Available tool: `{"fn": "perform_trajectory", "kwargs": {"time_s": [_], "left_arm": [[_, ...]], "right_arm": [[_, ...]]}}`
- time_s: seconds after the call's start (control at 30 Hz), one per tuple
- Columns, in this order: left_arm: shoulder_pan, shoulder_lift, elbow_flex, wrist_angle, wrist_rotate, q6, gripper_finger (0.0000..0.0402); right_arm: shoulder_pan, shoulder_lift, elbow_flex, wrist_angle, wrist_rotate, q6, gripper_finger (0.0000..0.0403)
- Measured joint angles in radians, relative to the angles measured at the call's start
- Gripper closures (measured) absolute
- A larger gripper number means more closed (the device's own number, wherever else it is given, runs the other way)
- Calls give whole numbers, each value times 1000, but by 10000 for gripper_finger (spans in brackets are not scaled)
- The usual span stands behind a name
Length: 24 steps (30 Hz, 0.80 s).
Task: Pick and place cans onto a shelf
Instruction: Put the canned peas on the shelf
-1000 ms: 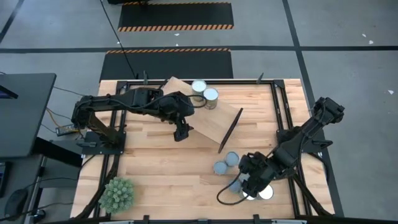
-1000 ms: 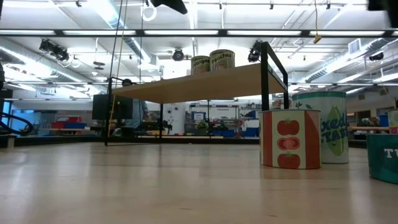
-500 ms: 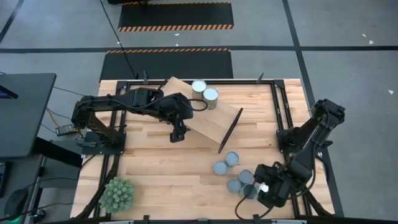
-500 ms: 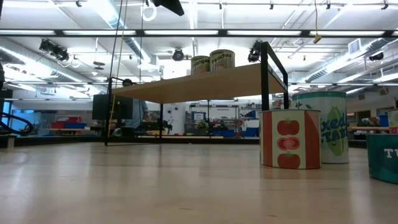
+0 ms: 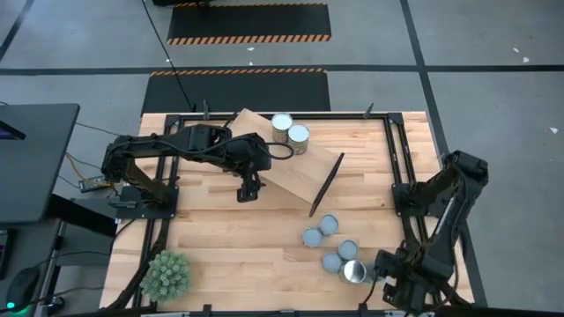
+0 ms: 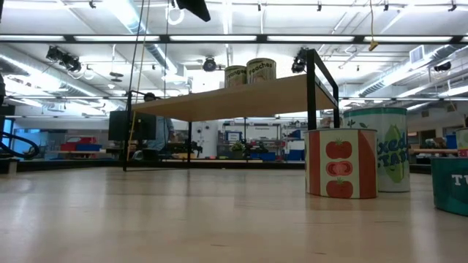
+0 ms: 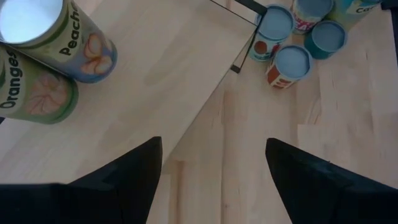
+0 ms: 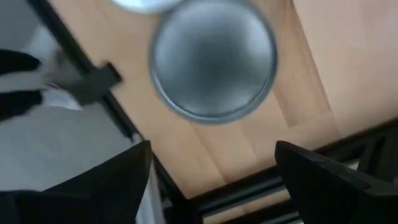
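The shelf (image 5: 295, 172) is a light-wood plank lying skewed on thin black legs (image 6: 314, 91). Two cans, labelled peaches (image 7: 59, 37) and oranges (image 7: 34, 93), stand upright on its far end (image 5: 291, 129). Several more cans stand on the tabletop at the near right (image 5: 333, 248), among them a silver-topped one (image 5: 353, 271). My left gripper (image 5: 247, 189) hangs open above the shelf's near edge (image 7: 213, 142). My right gripper (image 5: 385, 267) points down near the table's near right corner, open (image 8: 212, 144), beside the silver-topped can (image 8: 213, 65). Neither gripper holds anything.
A spiky green plant ball (image 5: 166, 274) sits at the near left corner. Black frame rails (image 5: 401, 176) run along the table's edges and pass under my right gripper (image 8: 249, 186). In the low view a tomato can (image 6: 341, 162) stands in front of a taller one.
My right gripper has swung from above the can cluster toward the table's near right corner and come down a little, staying open; the cans it covered now show. My left gripper has rolled slightly and shifted a little toward the table's left.
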Motion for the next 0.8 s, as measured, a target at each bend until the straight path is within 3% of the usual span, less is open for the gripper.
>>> {"fn": "perform_trajectory", "kwargs": {"time_s": [0.13,0.27,0.6,0.8], "left_arm": [[0,0,0,1,0,-5,111],[0,0,0,1,0,-6,111],[5,0,0,1,-4,-6,111],[13,0,0,2,-4,-6,111]], "right_arm": [[-5,71,0,24,-31,-4,54],[-19,115,0,97,6,-39,54],[-47,142,0,59,119,-4,53],[-84,142,0,56,160,-28,23]]}}
